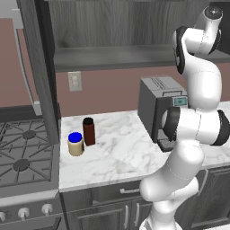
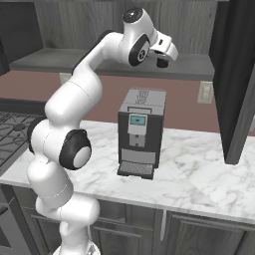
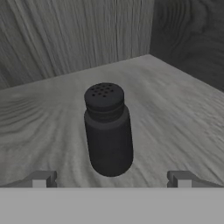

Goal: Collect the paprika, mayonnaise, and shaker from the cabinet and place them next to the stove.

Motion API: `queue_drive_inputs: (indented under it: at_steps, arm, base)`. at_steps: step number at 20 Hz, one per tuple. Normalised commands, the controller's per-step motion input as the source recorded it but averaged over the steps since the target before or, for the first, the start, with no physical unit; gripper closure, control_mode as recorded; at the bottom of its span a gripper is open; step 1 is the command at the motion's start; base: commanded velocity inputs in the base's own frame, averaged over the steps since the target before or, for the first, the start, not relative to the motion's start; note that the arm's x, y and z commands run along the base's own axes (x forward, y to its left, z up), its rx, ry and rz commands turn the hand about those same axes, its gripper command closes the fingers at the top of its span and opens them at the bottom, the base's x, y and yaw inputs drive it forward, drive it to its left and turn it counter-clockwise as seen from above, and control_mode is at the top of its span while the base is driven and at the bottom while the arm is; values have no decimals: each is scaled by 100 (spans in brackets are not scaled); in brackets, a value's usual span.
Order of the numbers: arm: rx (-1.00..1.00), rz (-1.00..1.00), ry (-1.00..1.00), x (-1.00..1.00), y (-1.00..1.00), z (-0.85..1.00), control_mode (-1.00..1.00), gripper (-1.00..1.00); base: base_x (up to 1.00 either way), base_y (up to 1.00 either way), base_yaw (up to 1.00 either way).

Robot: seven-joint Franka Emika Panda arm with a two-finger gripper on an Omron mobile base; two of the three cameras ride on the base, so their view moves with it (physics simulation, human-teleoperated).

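The small black shaker stands upright on the grey shelf of the cabinet, near its back corner. My gripper is open, one fingertip low on each side of the shaker, neither touching it. From the right base view my hand reaches into the cabinet with the shaker dark just under it. The paprika and the mayonnaise stand side by side on the marble counter, close to the stove.
A grey boxy coffee machine stands on the counter below the cabinet shelf, under my arm. A dark open cabinet door hangs to the right. A wall outlet sits on the backsplash.
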Motion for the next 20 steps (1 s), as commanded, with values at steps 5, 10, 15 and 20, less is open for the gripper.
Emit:
queue_drive_inputs:
  at_steps: [5,10,15,20]
  arm:
    - [0,0,0,0,0,-4,-100,-100]
    - [0,0,0,0,0,-3,-100,-100]
    - [0,0,0,1,0,-2,-100,-100]
    - [0,0,0,3,0,-3,-100,-100]
  base:
    - [0,0,0]
    - [0,0,0]
    - [0,0,0]
    - [0,0,0]
